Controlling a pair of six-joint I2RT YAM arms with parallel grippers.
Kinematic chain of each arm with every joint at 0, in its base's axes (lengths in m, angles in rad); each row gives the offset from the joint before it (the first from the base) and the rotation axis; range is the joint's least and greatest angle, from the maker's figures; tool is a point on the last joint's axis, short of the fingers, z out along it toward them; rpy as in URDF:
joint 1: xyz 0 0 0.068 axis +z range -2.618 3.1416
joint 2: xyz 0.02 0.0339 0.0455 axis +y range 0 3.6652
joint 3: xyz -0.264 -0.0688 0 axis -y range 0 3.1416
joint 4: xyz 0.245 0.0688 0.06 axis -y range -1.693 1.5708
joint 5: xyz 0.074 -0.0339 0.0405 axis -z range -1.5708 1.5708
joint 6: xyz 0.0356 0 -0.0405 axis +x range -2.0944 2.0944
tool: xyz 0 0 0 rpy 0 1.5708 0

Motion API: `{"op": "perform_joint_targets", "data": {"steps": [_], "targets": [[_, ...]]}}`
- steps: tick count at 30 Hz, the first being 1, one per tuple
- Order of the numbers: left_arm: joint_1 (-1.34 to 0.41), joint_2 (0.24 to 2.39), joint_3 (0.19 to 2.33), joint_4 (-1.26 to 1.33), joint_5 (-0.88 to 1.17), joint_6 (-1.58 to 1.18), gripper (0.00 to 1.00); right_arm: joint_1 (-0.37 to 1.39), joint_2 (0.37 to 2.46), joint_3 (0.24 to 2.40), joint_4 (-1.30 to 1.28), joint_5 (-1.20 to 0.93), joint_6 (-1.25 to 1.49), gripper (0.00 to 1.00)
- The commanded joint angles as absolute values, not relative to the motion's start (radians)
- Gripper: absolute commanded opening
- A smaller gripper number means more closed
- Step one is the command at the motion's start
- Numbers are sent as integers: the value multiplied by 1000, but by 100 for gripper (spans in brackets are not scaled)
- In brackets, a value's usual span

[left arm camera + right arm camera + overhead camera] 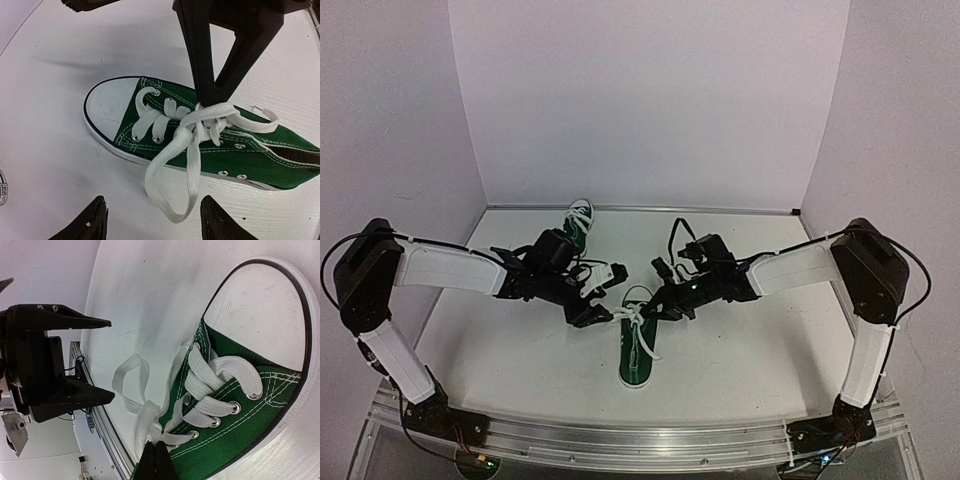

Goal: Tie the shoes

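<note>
Currently the right end effector (155,451) is closed, its fingertips pinched on a white lace (142,425) where the strands cross over the middle of the near shoe (240,145). From the left wrist view its dark fingers come down from above and meet the lace just behind the top eyelets.

The left end effector (154,202) has its fingers spread wide with nothing gripped. It sits low beside the shoe, facing the shoe's side. A loose loop of the same lace spills off the shoe onto the worktop (740,350) and lies between those spread fingers without being clamped.

The near shoe stands on its sole at the middle of the worktop, between the two end effectors, with its white toe cap (107,105) pointing away from the arm bases. The second shoe (578,222) sits farther back, close to the rear wall, partly hidden behind the left arm and well apart from the first.
</note>
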State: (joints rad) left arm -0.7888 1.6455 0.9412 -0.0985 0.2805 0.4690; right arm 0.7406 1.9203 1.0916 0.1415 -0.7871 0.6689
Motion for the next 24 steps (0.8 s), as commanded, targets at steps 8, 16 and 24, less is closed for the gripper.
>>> {"op": "perform_joint_targets", "data": {"steps": [8, 16, 24], "targets": [[-778, 1781, 1131, -223, 479, 584, 66, 746, 1867, 1083, 177, -804, 647, 0], [-778, 1829, 1176, -273, 548, 594, 41, 750, 1848, 1075, 177, -807, 641, 0], [-781, 1792, 1132, -243, 565, 566, 13, 750, 1822, 1039, 178, -781, 645, 0]]}}
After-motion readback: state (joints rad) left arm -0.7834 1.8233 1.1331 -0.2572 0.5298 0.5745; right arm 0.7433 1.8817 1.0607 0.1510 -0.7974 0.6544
